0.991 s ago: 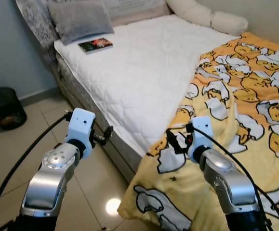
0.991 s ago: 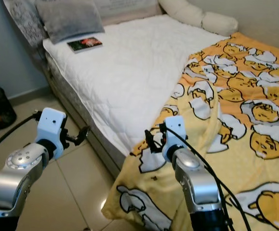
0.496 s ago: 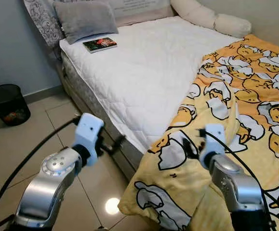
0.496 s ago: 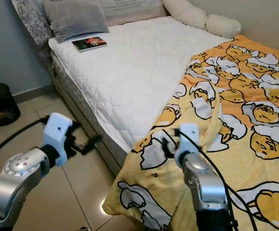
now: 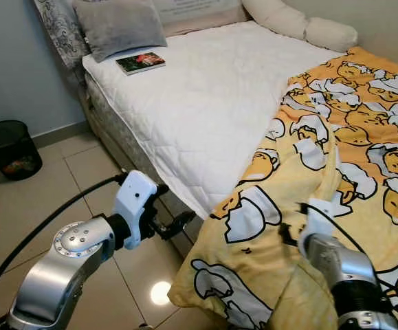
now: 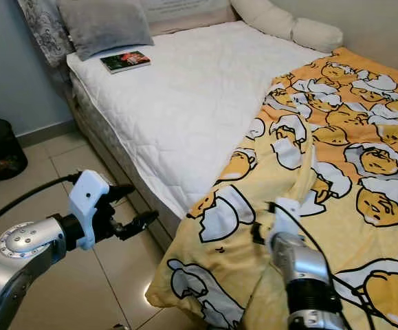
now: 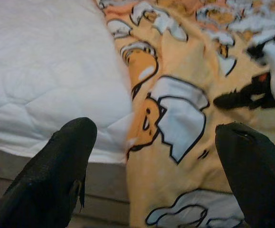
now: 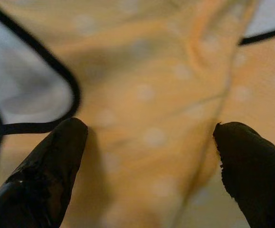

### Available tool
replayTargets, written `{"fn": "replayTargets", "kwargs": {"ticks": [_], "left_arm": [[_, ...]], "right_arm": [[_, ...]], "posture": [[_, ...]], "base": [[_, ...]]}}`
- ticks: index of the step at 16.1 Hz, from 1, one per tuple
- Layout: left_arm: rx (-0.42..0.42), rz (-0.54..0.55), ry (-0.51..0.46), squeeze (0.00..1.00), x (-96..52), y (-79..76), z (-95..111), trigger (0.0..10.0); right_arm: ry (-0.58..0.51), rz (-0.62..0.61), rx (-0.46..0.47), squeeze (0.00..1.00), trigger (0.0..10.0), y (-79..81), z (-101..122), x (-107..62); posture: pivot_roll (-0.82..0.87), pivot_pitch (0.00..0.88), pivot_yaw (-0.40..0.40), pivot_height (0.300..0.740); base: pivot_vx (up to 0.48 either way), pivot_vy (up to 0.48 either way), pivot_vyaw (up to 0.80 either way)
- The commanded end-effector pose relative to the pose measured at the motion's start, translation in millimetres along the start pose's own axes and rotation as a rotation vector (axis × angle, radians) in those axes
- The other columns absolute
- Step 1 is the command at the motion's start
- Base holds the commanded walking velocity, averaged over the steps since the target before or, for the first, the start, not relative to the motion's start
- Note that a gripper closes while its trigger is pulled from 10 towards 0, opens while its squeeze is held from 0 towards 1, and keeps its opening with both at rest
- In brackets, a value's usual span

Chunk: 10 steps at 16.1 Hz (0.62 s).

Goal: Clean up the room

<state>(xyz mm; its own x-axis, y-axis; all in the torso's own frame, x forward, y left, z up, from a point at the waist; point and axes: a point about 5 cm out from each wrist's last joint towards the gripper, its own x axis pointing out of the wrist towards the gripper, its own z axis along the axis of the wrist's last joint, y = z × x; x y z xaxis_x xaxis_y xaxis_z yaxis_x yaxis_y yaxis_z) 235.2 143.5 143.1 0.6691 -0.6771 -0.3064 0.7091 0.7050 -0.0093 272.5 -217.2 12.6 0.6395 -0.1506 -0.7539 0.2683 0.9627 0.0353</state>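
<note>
A yellow blanket (image 5: 343, 144) printed with cartoon eggs covers the right half of the bed and hangs over its near side to the floor. My left gripper (image 5: 174, 208) is open beside the mattress edge, a short way left of the blanket's hanging corner (image 7: 175, 114). My right gripper (image 5: 286, 235) is low against the blanket near the bed's side. It is open, with the yellow cloth (image 8: 146, 95) close between its fingers (image 8: 47, 166). A book (image 5: 140, 62) lies on the bare white mattress (image 5: 205, 96) near the head of the bed.
A grey pillow (image 5: 119, 24) and a white bolster (image 5: 302, 24) lie at the head of the bed. A black bin (image 5: 9, 148) with rubbish stands on the tiled floor (image 5: 61, 185) at the left by the wall.
My left gripper has swung right, closer to the bed's edge and the blanket. My right gripper has dropped lower onto the blanket.
</note>
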Motion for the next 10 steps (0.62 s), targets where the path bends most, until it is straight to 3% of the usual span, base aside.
{"fn": "replayTargets", "kwargs": {"ticks": [1,3,4,5,6,7,10], "left_arm": [[-0.002,-0.042,-0.022,0.86,-2.9,-3.4,7,10.0],[-0.017,-0.119,0.003,0.85,-7.4,-11.1,4,10.0],[-0.027,-0.140,0.031,0.84,-9.0,-13.4,1,10.0],[-0.034,-0.145,0.038,0.84,-9.6,-13.9,0,10.0],[-0.049,-0.160,0.041,0.84,-10.7,-15.2,-1,10.0],[-0.078,-0.181,0.033,0.85,-13.0,-17.0,1,10.0],[-0.119,-0.280,0.058,0.84,-27.4,-22.2,4,10.0]], "right_arm": [[-0.006,-0.018,0.049,0.00,10.0,-7.8,5,0.3],[0.025,0.018,0.116,0.00,10.0,-7.0,3,2.3],[0.057,0.065,0.152,0.00,4.9,-2.9,2,3.1],[0.071,0.081,0.172,0.00,2.5,-1.3,2,3.7],[0.079,0.093,0.186,0.00,1.6,0.2,1,4.0],[0.086,0.107,0.209,0.00,0.0,1.5,1,4.2],[0.100,0.148,0.269,0.00,0.0,6.3,3,4.7]], "posture": [[-0.07,0.000,-0.038,0.740],[-0.07,0.000,-0.042,0.740],[-0.07,0.000,-0.045,0.740],[-0.08,0.000,-0.044,0.740],[-0.08,0.000,-0.044,0.740],[-0.08,0.000,-0.043,0.740],[-0.09,0.000,-0.049,0.740]], "base": [[0.000,0.000,0.00],[0.000,0.000,0.00],[0.000,0.000,0.00],[0.000,0.000,0.00],[0.000,0.000,0.00],[0.000,0.000,0.00],[0.000,0.000,0.00]]}}
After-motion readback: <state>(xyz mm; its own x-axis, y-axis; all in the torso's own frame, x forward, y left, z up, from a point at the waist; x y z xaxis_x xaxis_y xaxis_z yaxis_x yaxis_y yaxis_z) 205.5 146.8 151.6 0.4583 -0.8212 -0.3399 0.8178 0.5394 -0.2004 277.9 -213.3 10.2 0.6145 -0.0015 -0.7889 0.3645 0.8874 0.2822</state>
